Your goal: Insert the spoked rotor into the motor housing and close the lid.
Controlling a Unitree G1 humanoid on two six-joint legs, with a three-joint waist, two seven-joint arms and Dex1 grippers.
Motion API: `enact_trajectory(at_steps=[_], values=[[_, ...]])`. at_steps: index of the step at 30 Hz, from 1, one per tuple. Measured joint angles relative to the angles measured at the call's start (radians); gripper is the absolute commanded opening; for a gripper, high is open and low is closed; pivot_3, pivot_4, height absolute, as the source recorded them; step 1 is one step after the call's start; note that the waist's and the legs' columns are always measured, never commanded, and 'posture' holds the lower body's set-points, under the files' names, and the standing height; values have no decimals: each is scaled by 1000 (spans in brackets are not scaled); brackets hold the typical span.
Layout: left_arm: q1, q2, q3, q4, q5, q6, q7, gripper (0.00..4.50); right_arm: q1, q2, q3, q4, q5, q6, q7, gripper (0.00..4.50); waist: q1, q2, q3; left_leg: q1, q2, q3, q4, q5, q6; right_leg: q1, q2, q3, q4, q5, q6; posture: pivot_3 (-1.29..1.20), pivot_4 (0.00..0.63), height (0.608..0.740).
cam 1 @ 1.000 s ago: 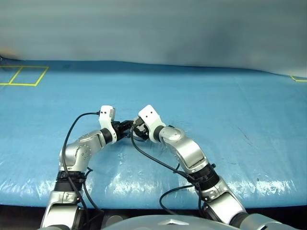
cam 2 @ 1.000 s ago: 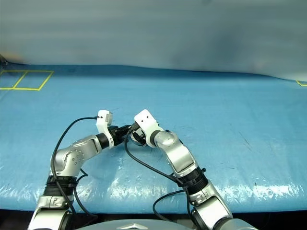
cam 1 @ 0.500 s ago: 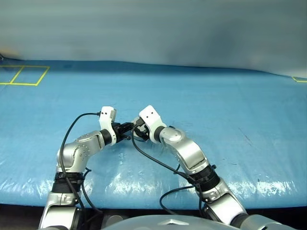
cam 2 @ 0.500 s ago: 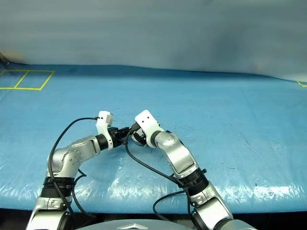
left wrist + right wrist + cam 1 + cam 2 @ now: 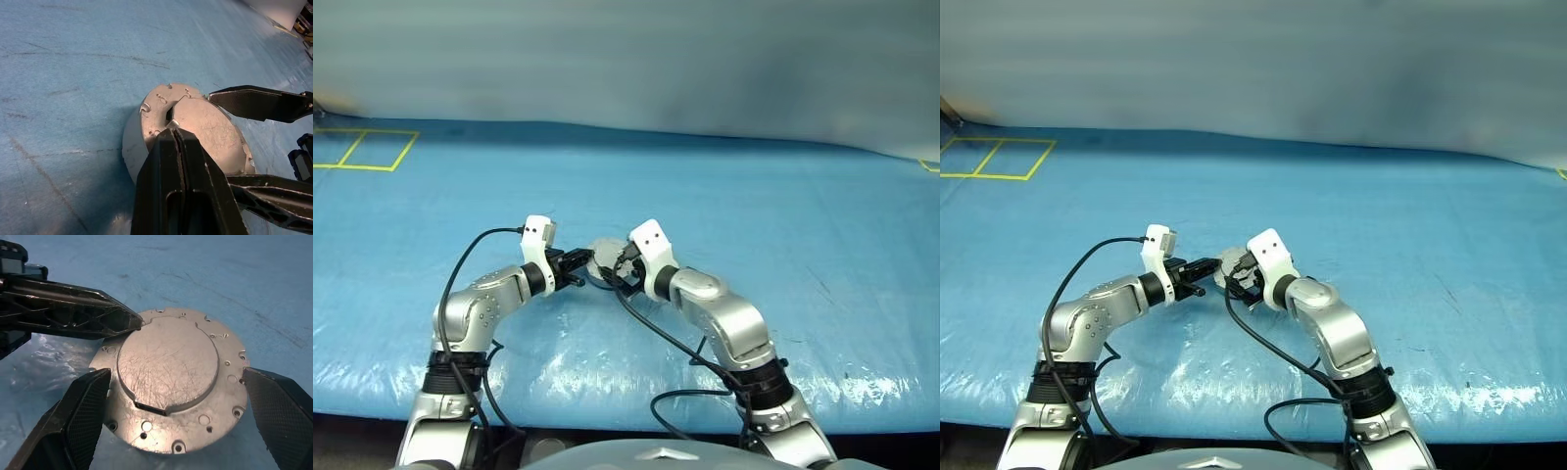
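The motor housing (image 5: 230,382) lies on the blue table, a round silver-grey cup with a holed flange. Its lid (image 5: 168,362) lies flat on top, smooth scratched face up. The spoked rotor is hidden. My right gripper (image 5: 175,374) is open, one black finger on each side of the housing, apart from it. From the other side my left gripper (image 5: 173,134) is shut on nothing, its tip resting at the lid's rim by a notch. In the head views the housing (image 5: 605,257) sits between the left gripper (image 5: 576,274) and the right gripper (image 5: 625,269).
The blue table cover (image 5: 783,215) stretches wide on every side. Yellow tape squares (image 5: 362,149) mark its far left corner, and a grey wall runs behind it. Black cables hang from both forearms near the table's front edge.
My right arm has swung to the right and its fingers have spread wider, uncovering the housing between the two grippers. The left gripper has stayed shut in place.
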Motion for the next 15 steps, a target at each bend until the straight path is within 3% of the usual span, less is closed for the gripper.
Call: enact_trajectory(at_steps=[6, 10, 15], values=[[-2, -4, -2, 0, 8, -13, -15, 0, 73, -18, -101, -111, 150, 78, 62, 4487, 2, -1, 5, -3, 0, 0, 0, -1, 1, 0, 0, 0, -4, 3, 5, 0, 150, 740], [-12, -3, -3, 1, 11, -16, -21, 0, 90, 81, -264, -127, 287, 195, 34, 4487, 2, -1, 14, -5, 0, 0, -1, -1, 1, -2, 0, 0, -4, 3, 5, 0, 150, 740], [-15, 0, -12, 2, 23, -16, -30, 0, 63, 210, -422, -82, 347, 299, -96, 4487, 4, 0, 15, -5, 0, 0, -1, -2, 1, -2, 0, 0, -4, 3, 5, 0, 150, 740]])
